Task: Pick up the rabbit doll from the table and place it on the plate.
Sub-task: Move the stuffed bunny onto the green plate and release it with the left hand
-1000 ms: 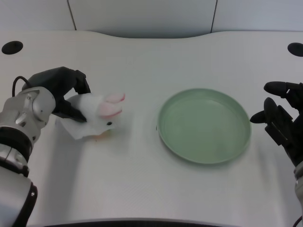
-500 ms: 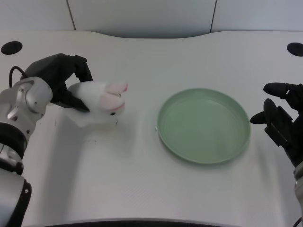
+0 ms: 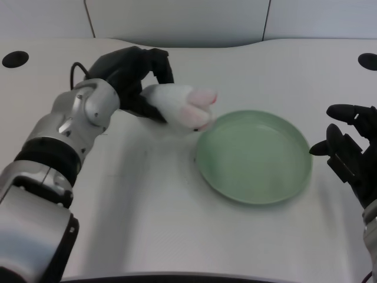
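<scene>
Rabbit doll (image 3: 181,105) in left hand (image 3: 132,73), now nearer plate (image 3: 254,156) rim than before.

The rabbit doll (image 3: 182,105) shows only its front half; its back is buried in the left hand (image 3: 132,73). Its face is blurred (perhaps turned downward). The plate (image 3: 254,156) rim nearest it is slightly covered.

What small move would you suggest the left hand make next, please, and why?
Probably carry on rightward: the left hand holds the rabbit doll above the table, just at the green plate's left rim, not yet over its middle.
</scene>
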Robot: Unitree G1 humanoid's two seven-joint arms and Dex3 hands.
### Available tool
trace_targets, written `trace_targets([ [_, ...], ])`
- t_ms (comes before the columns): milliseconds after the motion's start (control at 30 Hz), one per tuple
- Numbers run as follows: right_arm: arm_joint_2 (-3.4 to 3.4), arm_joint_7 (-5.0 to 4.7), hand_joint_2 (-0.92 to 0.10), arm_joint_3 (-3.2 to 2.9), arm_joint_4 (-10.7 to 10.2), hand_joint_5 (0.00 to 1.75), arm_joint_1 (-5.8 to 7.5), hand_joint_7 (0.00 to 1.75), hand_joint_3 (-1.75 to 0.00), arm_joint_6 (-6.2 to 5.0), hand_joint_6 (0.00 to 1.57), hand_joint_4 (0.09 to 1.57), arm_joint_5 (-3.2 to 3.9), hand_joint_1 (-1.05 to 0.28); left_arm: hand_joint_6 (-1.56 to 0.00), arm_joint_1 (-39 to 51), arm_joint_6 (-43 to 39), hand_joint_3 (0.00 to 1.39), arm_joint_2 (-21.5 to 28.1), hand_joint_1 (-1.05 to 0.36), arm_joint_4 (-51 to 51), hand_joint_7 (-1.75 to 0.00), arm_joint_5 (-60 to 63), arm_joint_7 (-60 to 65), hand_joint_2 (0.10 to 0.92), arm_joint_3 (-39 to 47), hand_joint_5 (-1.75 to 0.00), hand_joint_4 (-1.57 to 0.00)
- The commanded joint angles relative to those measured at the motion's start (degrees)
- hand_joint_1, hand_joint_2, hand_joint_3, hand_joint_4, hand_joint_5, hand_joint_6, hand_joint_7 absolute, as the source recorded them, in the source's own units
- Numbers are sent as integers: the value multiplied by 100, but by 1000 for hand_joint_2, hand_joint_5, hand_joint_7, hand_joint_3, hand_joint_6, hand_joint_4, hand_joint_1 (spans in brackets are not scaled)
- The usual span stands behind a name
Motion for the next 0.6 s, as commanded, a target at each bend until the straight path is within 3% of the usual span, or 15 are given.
trace_targets([
  [33,-45,0,-918,-91,248,1662,-116,1429,-566,-93,345,430,45,-302,-703,-202,-82,20,-196,-120,99,-1746,-37,48,790,-20,-1746,-838],
  [300,19,-62,-921,-20,71,1663,-18,1432,-569,-91,339,418,-24,-305,-719,-334,-129,5,-568,-129,213,-1746,80,142,764,-153,-1746,-850],
  [467,61,16,-921,-15,14,1664,50,1430,-567,-106,333,395,41,-304,-722,-287,-61,23,-981,-145,378,-1746,77,138,801,-231,-1746,-853],
  [600,97,-31,-921,-19,-141,1695,85,1439,-568,65,340,437,68,-300,-707,-248,-4,30,-1127,-160,452,-1742,99,96,818,-274,-1746,-839],
])
